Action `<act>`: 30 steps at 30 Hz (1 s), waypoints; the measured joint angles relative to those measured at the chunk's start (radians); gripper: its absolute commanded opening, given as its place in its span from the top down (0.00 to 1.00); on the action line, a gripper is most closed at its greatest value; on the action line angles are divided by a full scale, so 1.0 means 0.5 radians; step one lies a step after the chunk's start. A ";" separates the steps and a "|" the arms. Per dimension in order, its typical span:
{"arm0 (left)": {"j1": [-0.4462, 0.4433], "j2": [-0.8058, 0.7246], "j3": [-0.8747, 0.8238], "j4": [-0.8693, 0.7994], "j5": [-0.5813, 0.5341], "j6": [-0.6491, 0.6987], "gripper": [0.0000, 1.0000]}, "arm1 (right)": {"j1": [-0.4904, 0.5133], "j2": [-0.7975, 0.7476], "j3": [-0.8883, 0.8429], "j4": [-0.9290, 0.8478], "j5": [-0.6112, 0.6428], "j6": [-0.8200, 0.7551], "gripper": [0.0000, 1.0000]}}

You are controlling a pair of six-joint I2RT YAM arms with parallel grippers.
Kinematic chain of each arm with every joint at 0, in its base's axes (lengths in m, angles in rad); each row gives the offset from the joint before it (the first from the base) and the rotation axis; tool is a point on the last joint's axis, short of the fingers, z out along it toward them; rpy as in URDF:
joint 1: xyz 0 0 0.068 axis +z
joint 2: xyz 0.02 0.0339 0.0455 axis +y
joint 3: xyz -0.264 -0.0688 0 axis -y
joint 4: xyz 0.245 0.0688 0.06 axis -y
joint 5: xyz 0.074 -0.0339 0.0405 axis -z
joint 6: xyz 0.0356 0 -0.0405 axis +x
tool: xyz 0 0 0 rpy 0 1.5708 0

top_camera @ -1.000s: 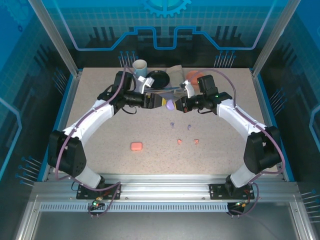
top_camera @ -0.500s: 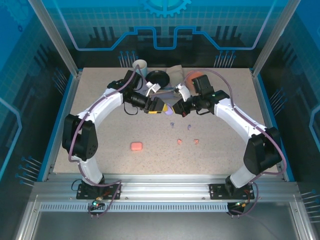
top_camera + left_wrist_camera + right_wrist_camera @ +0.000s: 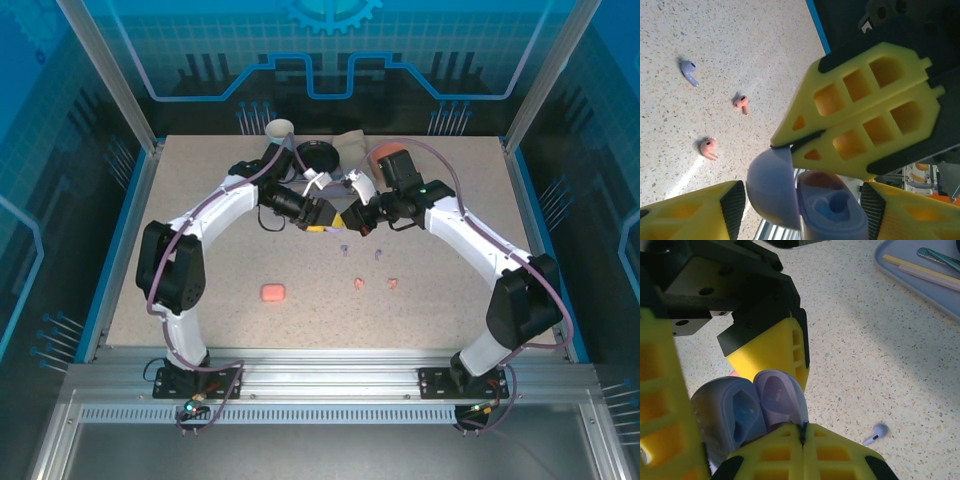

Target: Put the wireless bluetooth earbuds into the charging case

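One lilac case (image 3: 832,212) within left pincer (image 3: 800,212)

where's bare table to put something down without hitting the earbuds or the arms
Bare table: between the left arm and the pink case; between the salmon earbuds and the right arm; the front strip by the bases. Crowded: the back middle, with cup, bowl, left gripper and right gripper at the purple case, purple earbuds just in front.

Left gripper (image 3: 801,202): fingers flank the lilac case (image 3: 832,215), closing on it
Lid (image 3: 771,185): swung open
Right gripper (image 3: 788,145): fingers pressed together, tips at the lid's edge
Table (image 3: 740,30): lilac earbud (image 3: 688,71), second lilac earbud, pink earbud (image 3: 741,103), second pink earbud (image 3: 707,148)
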State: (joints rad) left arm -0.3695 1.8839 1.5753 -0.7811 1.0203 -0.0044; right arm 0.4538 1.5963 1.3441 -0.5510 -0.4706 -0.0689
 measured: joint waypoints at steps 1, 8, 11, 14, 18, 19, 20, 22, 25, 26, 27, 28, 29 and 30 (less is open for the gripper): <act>0.000 0.002 0.000 -0.002 -0.001 0.008 0.39 | 0.000 0.002 0.002 -0.003 0.001 -0.001 1.00; 0.000 0.003 0.001 -0.003 0.014 0.023 0.50 | 0.000 0.015 0.012 -0.009 0.008 0.000 1.00; 0.000 0.003 0.000 -0.010 0.014 0.027 0.60 | 0.000 0.016 0.013 -0.014 0.021 0.000 1.00; 0.000 0.003 0.000 -0.018 0.035 0.048 0.66 | 0.000 0.021 0.022 -0.020 0.038 0.000 1.00; 0.000 0.003 0.001 -0.016 0.053 0.062 0.70 | 0.000 0.034 0.043 -0.028 0.040 0.001 1.00; 0.000 0.003 0.001 -0.016 0.057 0.064 0.72 | 0.000 0.034 0.046 -0.029 0.042 0.001 1.00; 0.000 0.003 0.000 -0.014 0.058 0.066 0.73 | 0.000 0.035 0.047 -0.031 0.045 0.002 1.00; 0.000 0.003 0.000 -0.014 0.057 0.065 0.79 | 0.000 0.037 0.049 -0.036 0.047 0.002 1.00; 0.001 0.003 0.000 -0.007 0.056 0.066 0.85 | 0.000 0.040 0.059 -0.045 0.059 0.009 0.96; 0.000 0.003 -0.001 0.002 0.056 0.066 0.87 | 0.000 0.042 0.067 -0.051 0.068 0.018 0.86; 0.001 0.003 -0.002 0.011 0.056 0.066 0.89 | 0.000 0.042 0.075 -0.056 0.076 0.033 0.80; 0.001 0.003 -0.002 0.017 0.056 0.066 0.92 | -0.002 0.042 0.083 -0.063 0.098 0.044 0.72; 0.002 -0.001 -0.008 0.024 0.056 0.065 0.96 | -0.009 0.042 0.088 -0.067 0.114 0.069 0.64; 0.002 -0.010 -0.022 0.046 0.046 0.063 0.99 | -0.024 0.042 0.091 -0.065 0.122 0.094 0.58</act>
State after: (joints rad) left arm -0.3683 1.8790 1.5642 -0.7582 1.0431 0.0273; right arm 0.4416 1.6173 1.3895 -0.5835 -0.4095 -0.0219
